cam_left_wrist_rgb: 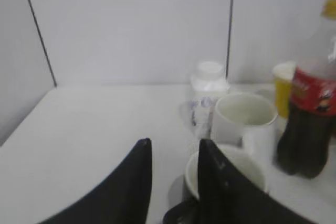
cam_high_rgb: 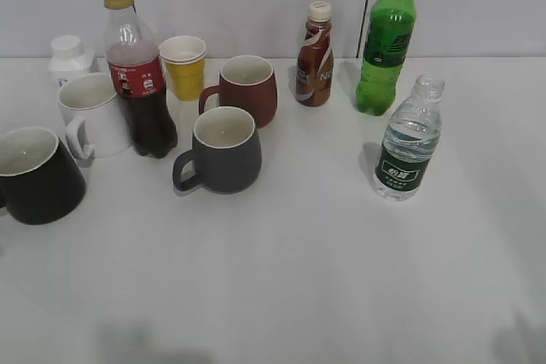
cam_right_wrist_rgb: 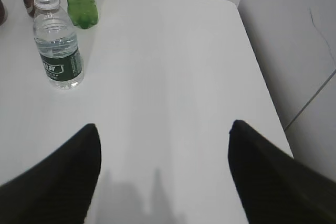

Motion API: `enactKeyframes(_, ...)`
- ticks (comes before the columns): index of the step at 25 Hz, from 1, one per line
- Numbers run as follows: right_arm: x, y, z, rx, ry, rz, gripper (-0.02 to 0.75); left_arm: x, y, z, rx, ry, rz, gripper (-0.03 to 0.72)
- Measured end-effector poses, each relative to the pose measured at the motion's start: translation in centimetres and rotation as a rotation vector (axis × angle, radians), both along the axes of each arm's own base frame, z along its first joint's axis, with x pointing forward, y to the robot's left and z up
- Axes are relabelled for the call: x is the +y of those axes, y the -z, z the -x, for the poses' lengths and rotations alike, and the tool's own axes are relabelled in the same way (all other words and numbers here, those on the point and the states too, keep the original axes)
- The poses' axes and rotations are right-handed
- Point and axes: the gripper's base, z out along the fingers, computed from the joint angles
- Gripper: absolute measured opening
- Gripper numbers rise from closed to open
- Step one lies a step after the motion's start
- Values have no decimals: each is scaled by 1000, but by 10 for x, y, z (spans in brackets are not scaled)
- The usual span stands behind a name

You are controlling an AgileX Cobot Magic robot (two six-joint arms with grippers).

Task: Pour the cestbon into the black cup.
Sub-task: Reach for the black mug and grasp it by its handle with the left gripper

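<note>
The cestbon (cam_high_rgb: 409,138), a small clear ribbed bottle with a dark green label and no cap, stands upright at the right of the table. It also shows in the right wrist view (cam_right_wrist_rgb: 58,51), far left of and beyond my right gripper (cam_right_wrist_rgb: 163,132), which is wide open and empty. The black cup (cam_high_rgb: 34,178), with an off-white inside, stands at the far left edge. In the left wrist view the black cup (cam_left_wrist_rgb: 247,169) sits partly behind the right finger of my left gripper (cam_left_wrist_rgb: 174,148), which is open with a narrow gap and empty. Neither gripper shows in the exterior view.
Left of the middle stand a white mug (cam_high_rgb: 92,115), a cola bottle (cam_high_rgb: 141,83), a yellow cup (cam_high_rgb: 184,66), a dark red mug (cam_high_rgb: 246,89), a grey mug (cam_high_rgb: 223,149) and a white jar (cam_high_rgb: 68,55). A brown drink bottle (cam_high_rgb: 316,55) and a green soda bottle (cam_high_rgb: 386,40) stand at the back.
</note>
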Motion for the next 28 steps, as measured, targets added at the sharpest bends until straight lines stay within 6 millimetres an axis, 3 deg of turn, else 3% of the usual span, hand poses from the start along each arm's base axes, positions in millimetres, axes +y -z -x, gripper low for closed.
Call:
enactKeyframes(4,0,0,0,0,0,0,582,11,32,-23,174,-86,71,250)
enactKeyframes(8,0,0,0,0,0,0,582,17,50,-35,214,-127,100,249)
enactKeyframes(15,0,0,0,0,0,0,582,17,80,-31,278,-134,98,265)
enactKeyframes(20,0,0,0,0,0,0,582,17,92,-35,282,-132,93,344)
enactKeyframes(28,0,0,0,0,0,0,582,13,119,-44,321,-72,83,362)
